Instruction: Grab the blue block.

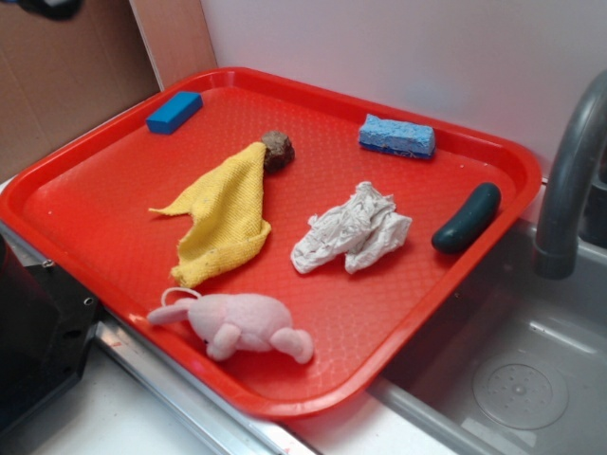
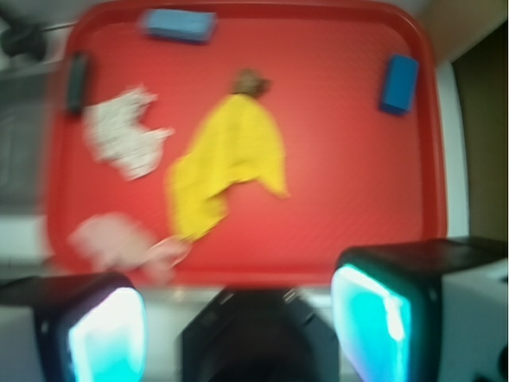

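Observation:
The blue block is a smooth, saturated blue brick lying flat in the far left corner of the red tray. In the wrist view it lies at the upper right. My gripper shows mainly in the wrist view, which is blurred. Its two fingers with cyan pads stand wide apart with nothing between them. It hangs high over the tray's near edge, well away from the block.
On the tray lie a pale porous blue sponge, a yellow cloth, a brown lump, a crumpled white rag, a dark green pickle and a pink plush toy. A sink and a grey faucet are at the right.

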You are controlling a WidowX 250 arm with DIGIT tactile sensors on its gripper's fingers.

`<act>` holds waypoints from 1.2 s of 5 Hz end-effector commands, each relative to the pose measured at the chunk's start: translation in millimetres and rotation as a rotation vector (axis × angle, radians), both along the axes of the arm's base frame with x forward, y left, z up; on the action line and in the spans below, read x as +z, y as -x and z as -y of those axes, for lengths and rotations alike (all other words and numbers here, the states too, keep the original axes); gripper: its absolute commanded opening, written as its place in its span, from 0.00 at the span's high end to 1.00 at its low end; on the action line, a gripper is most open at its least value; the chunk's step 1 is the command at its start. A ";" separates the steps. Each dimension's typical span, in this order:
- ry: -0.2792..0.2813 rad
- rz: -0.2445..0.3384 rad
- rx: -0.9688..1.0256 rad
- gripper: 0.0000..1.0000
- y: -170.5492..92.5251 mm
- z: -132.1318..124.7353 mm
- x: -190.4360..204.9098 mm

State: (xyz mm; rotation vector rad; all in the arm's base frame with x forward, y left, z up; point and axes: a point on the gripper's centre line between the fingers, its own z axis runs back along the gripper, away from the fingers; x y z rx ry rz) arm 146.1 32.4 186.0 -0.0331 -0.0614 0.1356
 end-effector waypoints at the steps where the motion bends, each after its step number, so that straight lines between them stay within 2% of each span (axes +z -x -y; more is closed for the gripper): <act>1: -0.048 0.180 0.308 0.00 -38.3 -68.2 -42.7; 3: -0.048 0.180 0.308 0.00 -38.3 -68.2 -42.7; 4: -0.042 0.170 0.411 0.00 -69.5 -98.4 -77.9; 5: 0.001 0.192 0.415 0.00 -92.6 -103.5 -89.4; 6: -0.034 0.146 0.384 0.00 -115.4 -109.6 -111.2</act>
